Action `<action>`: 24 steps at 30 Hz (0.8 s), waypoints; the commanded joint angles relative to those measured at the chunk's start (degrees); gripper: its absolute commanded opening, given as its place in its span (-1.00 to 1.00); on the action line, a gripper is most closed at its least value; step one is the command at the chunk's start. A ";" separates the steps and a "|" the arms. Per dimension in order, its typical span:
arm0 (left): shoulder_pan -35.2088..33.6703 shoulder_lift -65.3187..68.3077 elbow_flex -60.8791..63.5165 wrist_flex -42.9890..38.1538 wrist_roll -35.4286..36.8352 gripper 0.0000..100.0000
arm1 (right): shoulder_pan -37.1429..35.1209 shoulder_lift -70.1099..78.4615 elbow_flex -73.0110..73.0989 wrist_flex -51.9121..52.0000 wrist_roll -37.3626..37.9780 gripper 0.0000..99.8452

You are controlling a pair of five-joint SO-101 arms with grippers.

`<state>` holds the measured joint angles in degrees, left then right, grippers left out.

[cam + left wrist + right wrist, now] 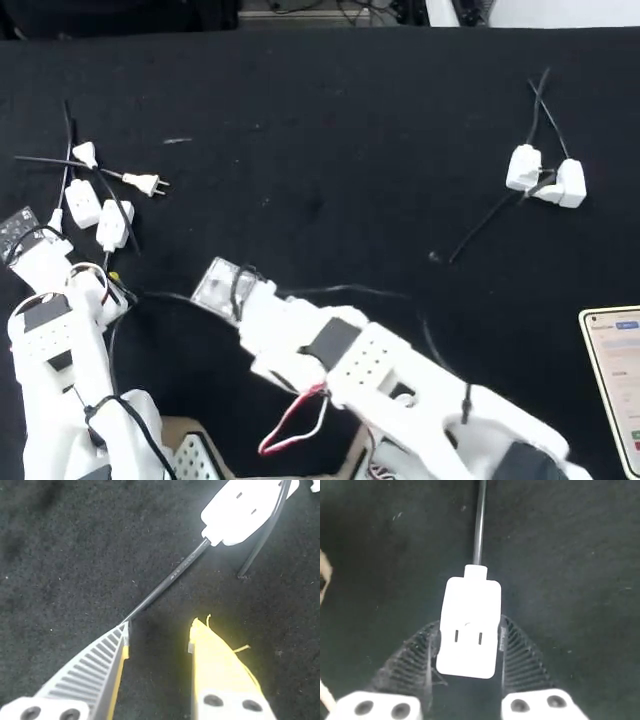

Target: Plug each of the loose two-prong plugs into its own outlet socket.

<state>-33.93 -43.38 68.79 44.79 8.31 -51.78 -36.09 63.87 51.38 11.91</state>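
High view: loose plug (pixel 145 184) lying far left on black table (pixel 330 130), just beside two sockets (pixel 83 203). Right gripper (pixel 222 285) sits low centre, well apart from them.

Left wrist view: left gripper (pixel 159 627) jaws wide, nothing gripped. Black cable (pixel 170 577) touches one fingertip and runs up to nearby socket (pixel 240 510).

Right wrist view: right gripper (pixel 470 626) clamped on white socket (pixel 470 602), slots facing camera.

We see a black cloth-covered table (pixel 330 120) with a faint pale scuff (pixel 177 140) toward its far-left part. At its right edge, near the near corner, lies a flat device with a lit white screen (pixel 615 385), partly cut off. Beyond the far edge we make out tangled dark cables (pixel 375 10) and a white surface (pixel 565 12) past the far-right corner.
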 commanded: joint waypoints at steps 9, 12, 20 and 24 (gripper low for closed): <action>-0.48 -0.53 -2.95 -0.70 0.09 -0.59 | 4.22 17.10 -13.67 0.62 -1.58 -0.83; -0.48 -0.53 -2.95 -0.70 0.09 -0.59 | 5.71 17.01 -13.67 0.26 -1.14 -0.64; -0.48 -0.53 -2.86 -0.70 0.09 -0.59 | 15.03 16.48 -13.58 -4.66 5.10 -0.74; -0.48 -0.53 -2.86 -0.70 0.09 -0.59 | 17.41 16.04 -13.76 -5.10 6.07 -0.75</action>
<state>-33.93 -43.38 68.79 44.79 8.31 -36.75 -18.95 53.67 47.69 16.66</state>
